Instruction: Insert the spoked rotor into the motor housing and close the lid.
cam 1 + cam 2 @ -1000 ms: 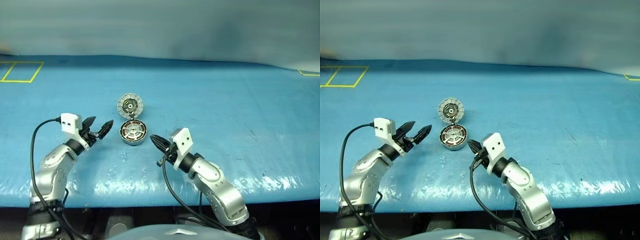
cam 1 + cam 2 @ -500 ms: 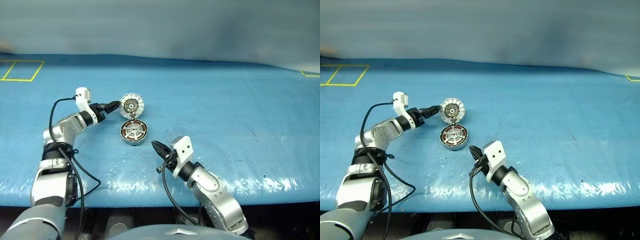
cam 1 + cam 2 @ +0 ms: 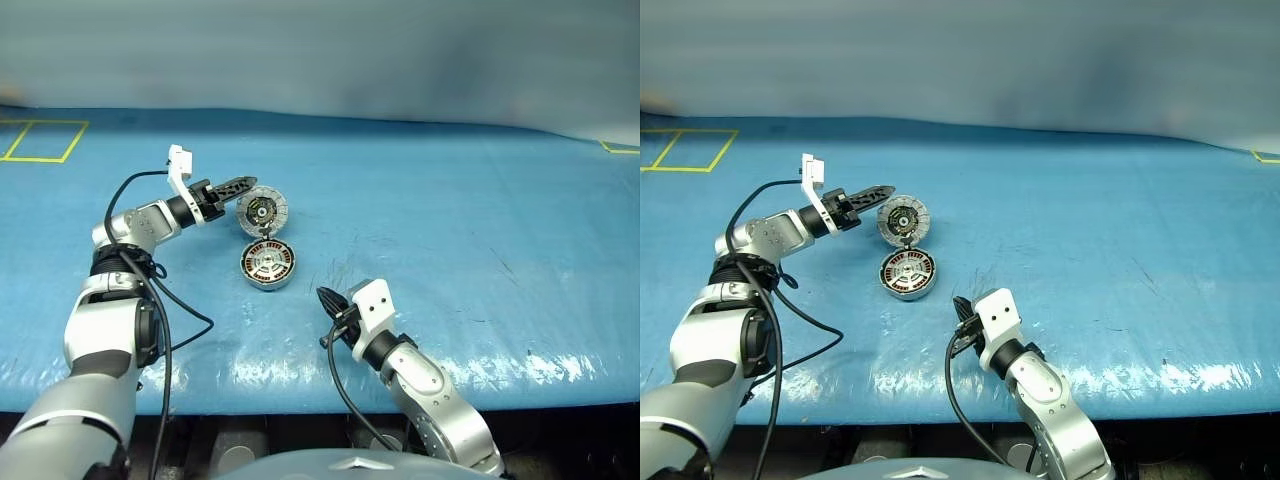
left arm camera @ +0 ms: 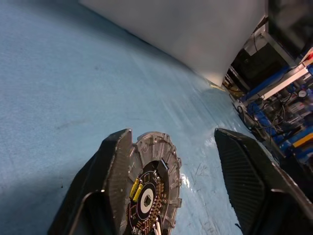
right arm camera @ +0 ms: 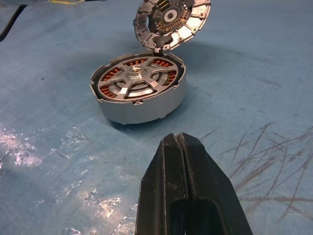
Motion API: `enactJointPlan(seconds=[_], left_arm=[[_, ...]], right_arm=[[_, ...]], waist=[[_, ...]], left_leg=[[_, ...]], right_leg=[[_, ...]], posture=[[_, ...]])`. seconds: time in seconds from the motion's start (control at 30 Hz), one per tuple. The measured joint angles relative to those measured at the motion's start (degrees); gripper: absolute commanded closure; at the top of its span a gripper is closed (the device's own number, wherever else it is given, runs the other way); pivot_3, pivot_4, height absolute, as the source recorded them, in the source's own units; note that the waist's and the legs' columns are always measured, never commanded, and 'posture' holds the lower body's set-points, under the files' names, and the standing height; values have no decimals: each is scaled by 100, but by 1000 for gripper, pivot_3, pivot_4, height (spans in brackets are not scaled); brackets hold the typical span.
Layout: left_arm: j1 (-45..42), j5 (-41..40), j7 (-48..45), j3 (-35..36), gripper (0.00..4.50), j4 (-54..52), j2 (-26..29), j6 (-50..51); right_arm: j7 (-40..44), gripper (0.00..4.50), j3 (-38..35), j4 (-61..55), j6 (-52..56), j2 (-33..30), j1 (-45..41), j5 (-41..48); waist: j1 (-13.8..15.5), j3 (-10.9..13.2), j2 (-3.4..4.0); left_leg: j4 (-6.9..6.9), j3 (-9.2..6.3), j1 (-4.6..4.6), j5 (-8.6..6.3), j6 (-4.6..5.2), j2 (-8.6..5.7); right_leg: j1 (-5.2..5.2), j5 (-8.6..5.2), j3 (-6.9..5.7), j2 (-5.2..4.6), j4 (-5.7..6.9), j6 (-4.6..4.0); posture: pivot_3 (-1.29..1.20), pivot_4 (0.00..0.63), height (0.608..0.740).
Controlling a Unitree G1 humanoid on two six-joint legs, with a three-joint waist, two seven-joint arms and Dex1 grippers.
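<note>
The motor housing (image 3: 267, 266) lies on the blue table (image 3: 450, 230). The spoked rotor (image 5: 137, 81) sits inside it, silver spokes over the copper windings. The lid (image 3: 261, 211) stands upright on its hinge at the housing's far side, its inner face with a dark round board turned toward me. My left gripper (image 3: 246, 183) is level at the lid's upper left edge. In the left wrist view its fingers (image 4: 117, 161) stand apart, open, with the lid's rim (image 4: 152, 144) against one of them. My right gripper (image 5: 180, 139) is shut and empty, on the near side of the housing and clear of it.
Yellow tape marks a square (image 3: 40, 140) at the table's far left and a corner (image 3: 615, 147) at the far right. A grey wall runs along the back. Equipment racks (image 4: 283, 98) stand beyond the table in the left wrist view.
My left arm has reached forward and up from beside the housing to the lid's upper left edge, and its fingers have come closer together. The right gripper has drawn back slightly toward me.
</note>
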Motion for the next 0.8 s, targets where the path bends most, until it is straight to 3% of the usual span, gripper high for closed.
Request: enactJointPlan(seconds=[0.1,0.17,0.27,0.4,0.8], left_arm=[[-248,44,473,233,4071,355,-6,-420],[-360,125,832,283,4446,516,-12,-733],[-458,527,1419,177,4446,808,-39,-1348],[-507,1240,1443,-385,4446,1103,-139,-1841],[-1162,1750,-431,-766,4446,1506,-218,-1348]], right_arm=[[-9,4500,10,-23,63,0,-11,-3],[-16,4500,14,-33,79,1,-14,-4],[-47,4500,13,-41,86,1,-22,-5],[-61,4500,18,-45,93,1,-23,-5],[-435,4500,11,-273,94,90,438,-121]], waist=[[15,1,-1],[20,1,-1],[20,1,-1],[28,1,-2],[3,2,-3]], left_leg=[[4,0,0,0,0,-1],[4,0,0,0,0,-1],[2,0,0,0,0,-1],[3,-2,-4,0,0,-4],[4,-4,-5,0,0,-5]], right_leg=[[3,1,1,-1,0,1],[3,2,1,-1,0,3],[3,3,1,0,0,4],[3,4,1,-1,0,7],[2,4,1,0,2,9]], posture=[[0,150,740],[0,150,740],[0,150,740],[0,150,740],[0,150,740]])
